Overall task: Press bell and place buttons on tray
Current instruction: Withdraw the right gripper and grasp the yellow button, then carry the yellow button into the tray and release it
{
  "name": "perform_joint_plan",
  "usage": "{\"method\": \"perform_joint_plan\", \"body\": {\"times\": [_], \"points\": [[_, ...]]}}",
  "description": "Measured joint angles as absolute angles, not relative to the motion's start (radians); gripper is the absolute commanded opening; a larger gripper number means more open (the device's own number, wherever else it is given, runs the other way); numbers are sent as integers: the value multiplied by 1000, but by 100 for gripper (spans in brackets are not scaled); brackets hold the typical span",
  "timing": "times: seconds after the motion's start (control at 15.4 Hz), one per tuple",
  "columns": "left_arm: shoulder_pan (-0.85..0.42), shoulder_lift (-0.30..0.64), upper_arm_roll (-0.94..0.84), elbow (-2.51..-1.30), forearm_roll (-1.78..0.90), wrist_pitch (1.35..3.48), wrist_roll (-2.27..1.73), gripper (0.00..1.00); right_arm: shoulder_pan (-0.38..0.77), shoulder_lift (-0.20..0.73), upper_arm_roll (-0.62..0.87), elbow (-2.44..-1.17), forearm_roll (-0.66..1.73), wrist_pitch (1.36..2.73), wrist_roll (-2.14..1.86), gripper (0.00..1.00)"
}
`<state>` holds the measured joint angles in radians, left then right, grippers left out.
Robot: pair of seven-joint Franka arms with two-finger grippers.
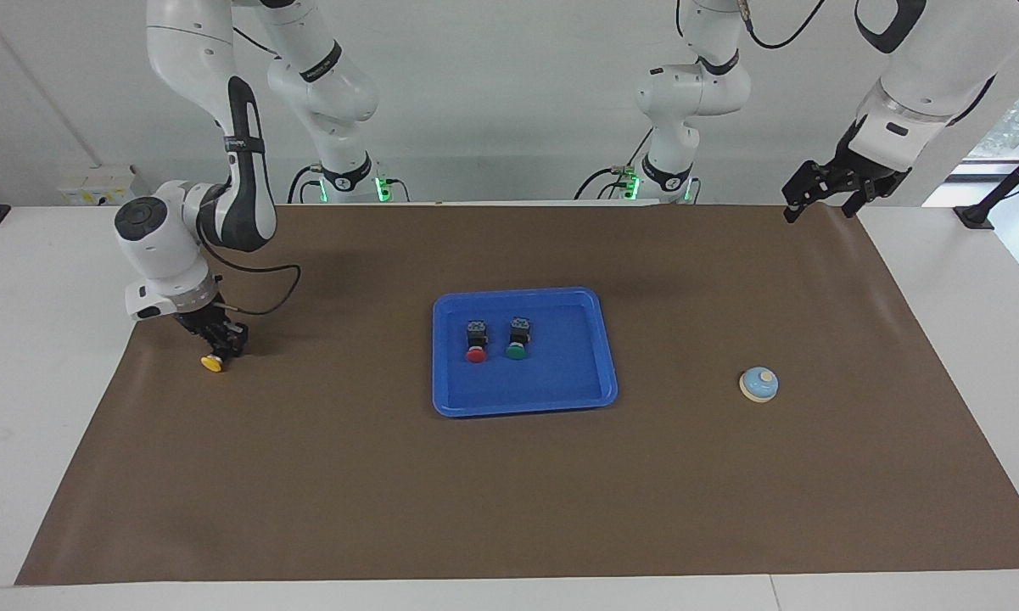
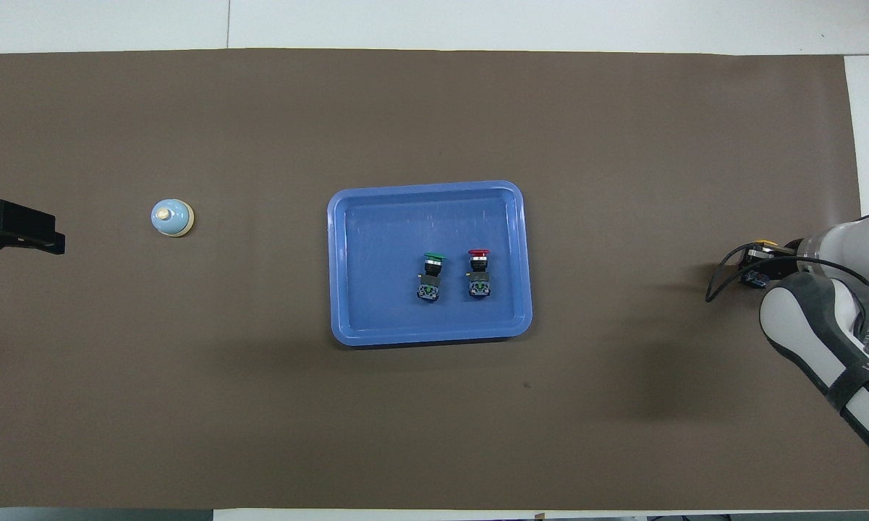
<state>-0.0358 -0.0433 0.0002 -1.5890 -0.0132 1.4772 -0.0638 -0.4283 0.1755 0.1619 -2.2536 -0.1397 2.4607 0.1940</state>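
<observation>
— Facing view first: what does it give?

— Right gripper is low at the right arm's end of the counter, its jaws clenched on the black body of the yellow button, whose cap rests on the brown mat. Left gripper hangs over the mat's edge at the left arm's end, jaws released, that arm waiting.

— And the tray?

— Blue tray sits mid-mat with the red button and green button lying side by side in it. The bell stands on the mat toward the left arm's end, well apart from the tray.

— Overhead view?

— There the right arm's white wrist covers most of the right gripper; only a sliver of yellow cap shows, so the grip cannot be read there. The left gripper shows only as a black tip beside the bell. The tray and both buttons in it are plain.
</observation>
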Motion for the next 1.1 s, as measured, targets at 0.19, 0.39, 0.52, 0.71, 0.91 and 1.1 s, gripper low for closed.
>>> {"method": "perform_joint_plan", "body": {"times": [0.19,0.39,0.52,0.71,0.91,1.1], "points": [[-36,-43,0,-1589,-13,1477,-64,100,-420,174,171,-2232,-139,2404,194,0],[-36,-43,0,-1589,-13,1477,-64,100,-354,167,179,-2155,-79,2262,196,0],[-36,-43,0,-1589,-13,1477,-64,100,-279,160,181,-2085,-36,2158,246,0],[-36,-43,0,-1589,-13,1477,-64,100,-143,157,186,-1973,-13,2033,404,0],[-36,-43,0,-1589,-13,1477,-64,100,22,161,189,-1901,27,1999,533,0],[-36,-43,0,-1589,-13,1477,-64,100,188,180,190,-1860,41,2002,618,0]]}}
